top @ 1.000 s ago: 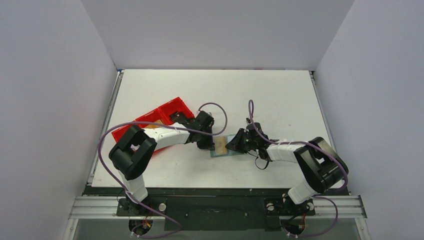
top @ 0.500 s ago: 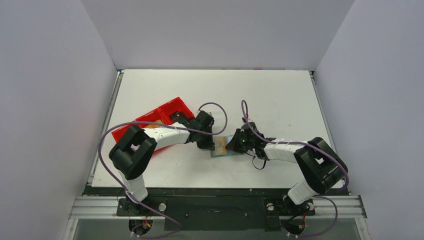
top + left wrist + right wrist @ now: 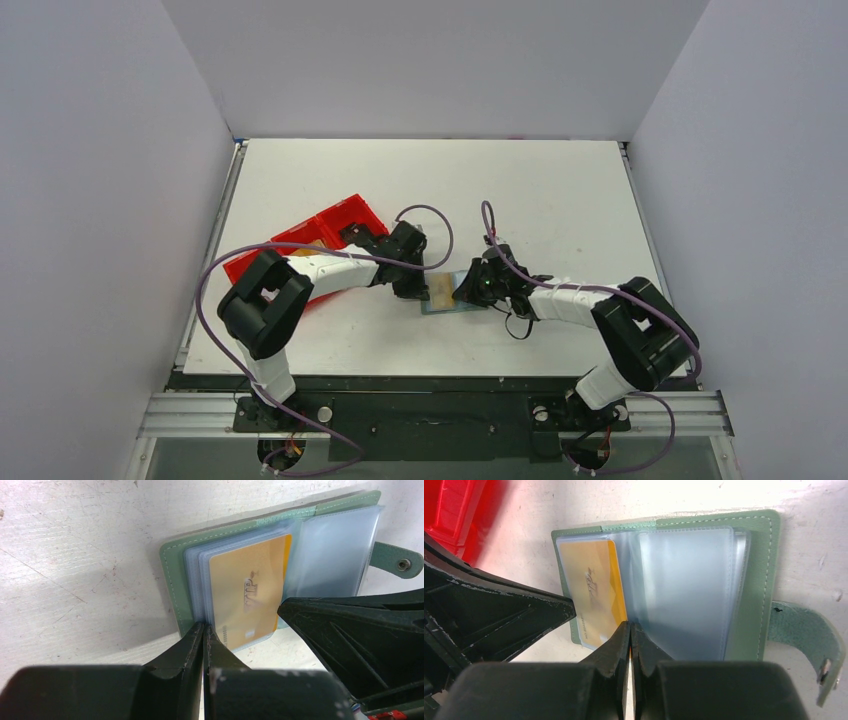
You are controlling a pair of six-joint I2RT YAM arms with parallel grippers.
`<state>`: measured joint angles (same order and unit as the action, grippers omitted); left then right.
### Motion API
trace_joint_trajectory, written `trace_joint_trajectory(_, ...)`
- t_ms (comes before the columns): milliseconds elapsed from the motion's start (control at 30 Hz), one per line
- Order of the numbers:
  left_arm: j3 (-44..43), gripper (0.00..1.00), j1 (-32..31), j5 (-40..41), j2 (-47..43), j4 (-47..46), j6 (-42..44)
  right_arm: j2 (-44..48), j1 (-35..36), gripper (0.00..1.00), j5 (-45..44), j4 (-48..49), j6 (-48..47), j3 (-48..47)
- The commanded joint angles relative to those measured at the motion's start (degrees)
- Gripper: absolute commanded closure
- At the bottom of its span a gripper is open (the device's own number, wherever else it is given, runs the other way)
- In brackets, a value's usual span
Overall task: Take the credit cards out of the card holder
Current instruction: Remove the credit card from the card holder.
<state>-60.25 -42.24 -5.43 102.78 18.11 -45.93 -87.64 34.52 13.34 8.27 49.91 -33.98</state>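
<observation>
open card holder point(image 3: 174, 580), yellow card point(image 3: 245, 580) sleeved inside

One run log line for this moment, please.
left hand: shut at card holder | right hand: shut at gold card | card: sleeved

three cameras, one high and two close.
looking down from above and behind the arm bases over the whole white scratched tabletop point(image 3: 540, 190); looking low and near along the black two-finger left gripper point(image 3: 204, 630) and black two-finger right gripper point(image 3: 630, 627) from opposite sides; shared by all three, the open grey-green stitched card holder point(image 3: 172, 575), small from above, frame-filling at the wrists.
</observation>
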Motion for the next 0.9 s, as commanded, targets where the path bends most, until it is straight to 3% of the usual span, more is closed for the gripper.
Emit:
trace_joint_trajectory(0, 2.51, 1.0, 0.96, 4.4, 2.01, 2.79, 1.87, 2.14, -0.92, 1.0, -1.27, -2.28, -1.73, 0.47)
trace_joint_trajectory(267, 2.82, 1.0, 1.2, 4.31, 2.02, 3.08, 3.05, 2.83, -1.34, 0.99, 1.49, 0.18, -1.36, 1.36)
trace_joint_trajectory(400, 2.77, 1.0, 1.24, 4.12, 2.19, 3.28, 3.47, 2.63, -1.51, 0.85, 3.61, 2.95, 0.43, 1.38)
trace_joint_trajectory(567, 2.27, 1.0, 1.19, 3.81, 2.66, 3.57, 3.83, 2.22, -2.22, 0.76, 4.46, 5.17, 2.16, 1.21)
trace_joint_trajectory(867, 1.0, 1.0, 1.2, 3.59, 3.79, 4.11, 4.65, 0.03, -2.29, 0.74, 4.51, 5.99, 2.53, 0.41)
